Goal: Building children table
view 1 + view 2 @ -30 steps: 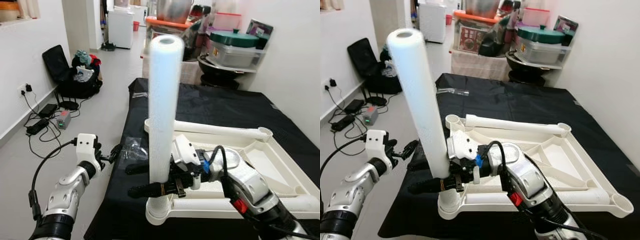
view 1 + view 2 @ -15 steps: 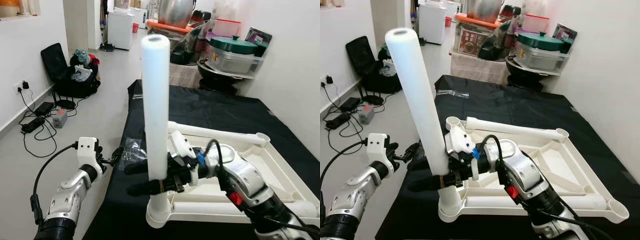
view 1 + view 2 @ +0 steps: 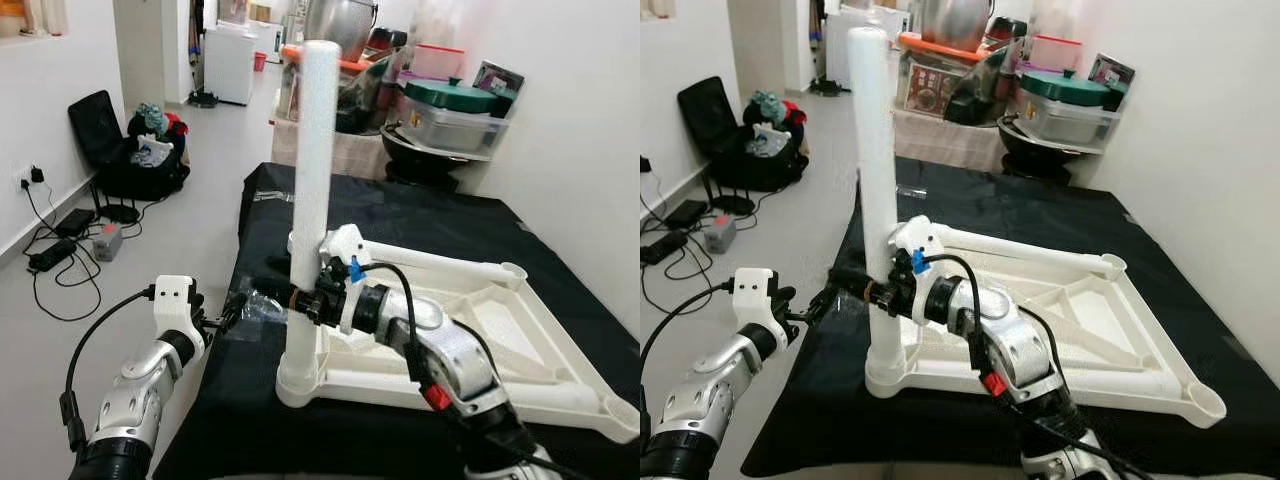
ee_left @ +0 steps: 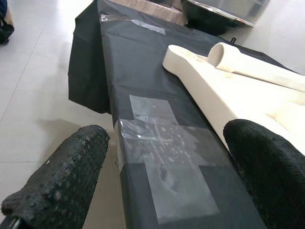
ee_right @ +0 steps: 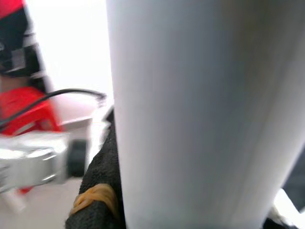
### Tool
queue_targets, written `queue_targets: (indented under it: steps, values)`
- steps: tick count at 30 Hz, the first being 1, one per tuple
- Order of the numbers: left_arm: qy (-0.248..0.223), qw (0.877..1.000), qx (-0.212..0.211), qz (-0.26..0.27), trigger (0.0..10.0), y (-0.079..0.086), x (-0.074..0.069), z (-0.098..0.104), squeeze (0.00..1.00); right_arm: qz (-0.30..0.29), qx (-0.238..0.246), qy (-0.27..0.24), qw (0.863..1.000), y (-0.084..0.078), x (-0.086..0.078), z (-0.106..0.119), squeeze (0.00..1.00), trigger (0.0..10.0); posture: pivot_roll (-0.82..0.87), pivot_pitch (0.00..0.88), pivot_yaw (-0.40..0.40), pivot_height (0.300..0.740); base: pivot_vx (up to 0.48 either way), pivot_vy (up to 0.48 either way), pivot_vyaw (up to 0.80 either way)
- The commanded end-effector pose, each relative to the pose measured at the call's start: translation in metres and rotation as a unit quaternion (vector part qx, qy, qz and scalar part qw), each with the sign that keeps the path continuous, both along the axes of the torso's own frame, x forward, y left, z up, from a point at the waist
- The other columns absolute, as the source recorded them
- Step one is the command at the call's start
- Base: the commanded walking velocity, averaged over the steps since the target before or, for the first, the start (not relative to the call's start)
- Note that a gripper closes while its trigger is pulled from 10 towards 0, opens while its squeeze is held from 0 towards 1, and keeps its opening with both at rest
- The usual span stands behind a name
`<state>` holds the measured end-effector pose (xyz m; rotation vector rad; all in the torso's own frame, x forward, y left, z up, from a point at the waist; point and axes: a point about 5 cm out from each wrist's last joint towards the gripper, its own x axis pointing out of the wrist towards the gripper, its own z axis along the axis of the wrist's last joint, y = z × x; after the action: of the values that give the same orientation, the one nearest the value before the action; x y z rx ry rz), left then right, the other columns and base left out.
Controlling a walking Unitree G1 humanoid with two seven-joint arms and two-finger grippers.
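black cloth (image 3: 450, 215); right claw (image 3: 296, 300) grips smooth white tubular leg (image 3: 310, 190).

table leg (image 3: 312, 190) stands upright in the tabletop's (image 3: 560, 345) near-left corner socket (tabletop on the cloth (image 3: 440, 220)).

White plastic table top (image 3: 520, 325) lying upside down on the black-covered surface, ribbed underside up, one white tubular leg (image 3: 312, 190) standing upright in its near-left corner socket, a second leg (image 3: 440, 262) lying along its far edge
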<state>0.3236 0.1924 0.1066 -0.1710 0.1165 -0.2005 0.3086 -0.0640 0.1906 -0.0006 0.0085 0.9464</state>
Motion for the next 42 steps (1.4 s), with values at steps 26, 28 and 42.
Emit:
queue_targets:
  steps: [26, 28, 42]
  values:
    - [0.030, 0.999, 0.011, 0.040, 10.0, 0.011, 0.008, -0.006, 0.00, -0.597, -0.050, 0.135, 0.789, -0.112, 0.013, -0.069, 0.00, 10.0, 0.09, 0.000, -0.142, 0.740, 0.000, 0.000, 0.00]
    - [0.033, 0.998, 0.011, 0.043, 10.0, 0.011, 0.008, -0.008, 0.00, -0.625, -0.052, 0.145, 0.765, -0.119, 0.011, -0.072, 0.00, 10.0, 0.08, 0.000, -0.142, 0.740, 0.000, 0.000, 0.00]
    - [0.045, 0.998, 0.015, 0.051, 10.0, 0.013, 0.009, -0.011, 0.00, -0.705, -0.075, 0.162, 0.687, -0.132, 0.007, -0.079, 0.00, 10.0, 0.08, 0.000, -0.141, 0.740, 0.000, 0.000, 0.00]
